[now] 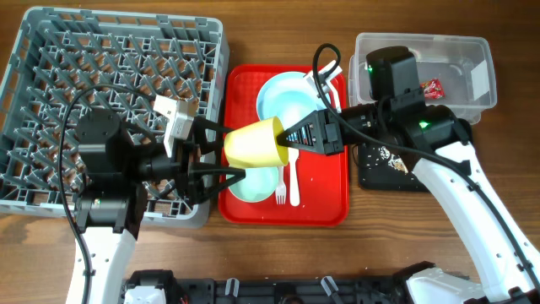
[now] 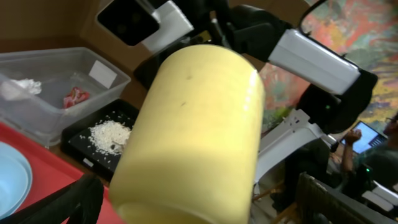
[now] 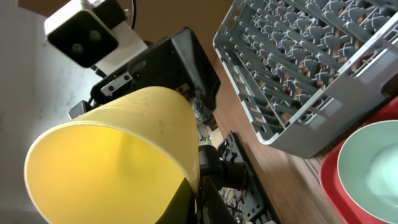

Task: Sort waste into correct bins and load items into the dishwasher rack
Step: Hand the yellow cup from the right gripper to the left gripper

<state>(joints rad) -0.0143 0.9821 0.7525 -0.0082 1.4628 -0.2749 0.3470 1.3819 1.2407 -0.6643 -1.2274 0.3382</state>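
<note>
We are noting: small yellow cup hanging on its side above left part of red tray, clear of tray surface. R gripper pinching cup wall at rim. L gripper spread wide, fingers flanking cup base; contact: cannot tell. We are judging cup as light, thin, smooth plastic, prob. slippery, deforming under hard squeeze. We are advising hold across stiffer base, mod. force. Dishwasher rack sitting just left of tray.

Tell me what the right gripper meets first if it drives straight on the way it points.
The right gripper, holding the yellow cup, points at the left gripper. Straight on, the cup would likely press into it first; the dishwasher rack lies beyond, though depth is unclear.
</note>
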